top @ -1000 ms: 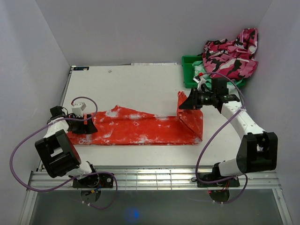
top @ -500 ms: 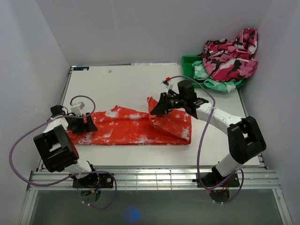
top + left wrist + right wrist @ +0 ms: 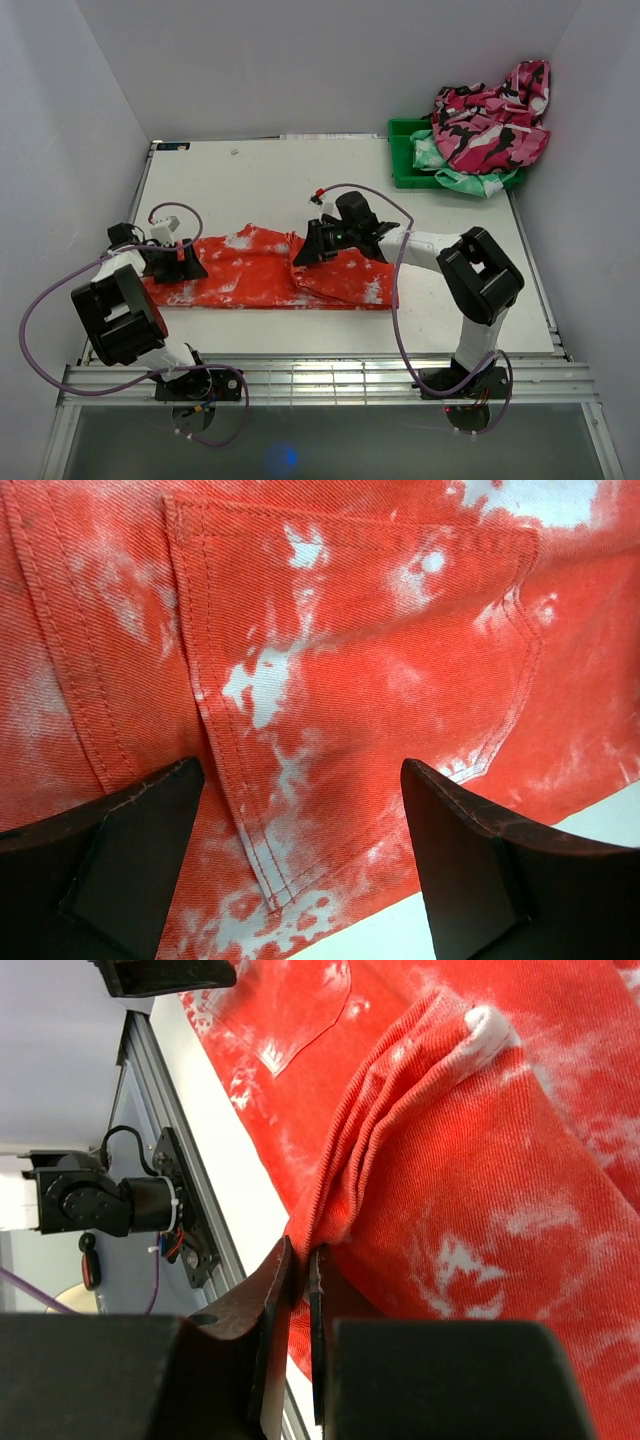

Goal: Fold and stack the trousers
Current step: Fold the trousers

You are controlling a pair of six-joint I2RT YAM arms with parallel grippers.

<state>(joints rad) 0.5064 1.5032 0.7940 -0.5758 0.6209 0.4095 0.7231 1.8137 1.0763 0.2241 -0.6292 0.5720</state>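
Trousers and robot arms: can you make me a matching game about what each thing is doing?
1. left fingers
2. right fingers
3. camouflage garment
4. trousers

A. heaped over the green bin
B. shut on the trousers
C. wide open over a pocket
D. red-orange with white splotches

Pairs: 1-C, 2-B, 3-A, 4-D

The trousers (image 3: pixel 250 272) lay across the near half of the bench (image 3: pixel 260 190), their right end doubled leftward over the middle. The left pincer (image 3: pixel 188 267) stood over their left end, the right pincer (image 3: pixel 301 255) at the doubled edge. Garments (image 3: pixel 490 125) were heaped in a bin (image 3: pixel 402 160) at the far right corner.
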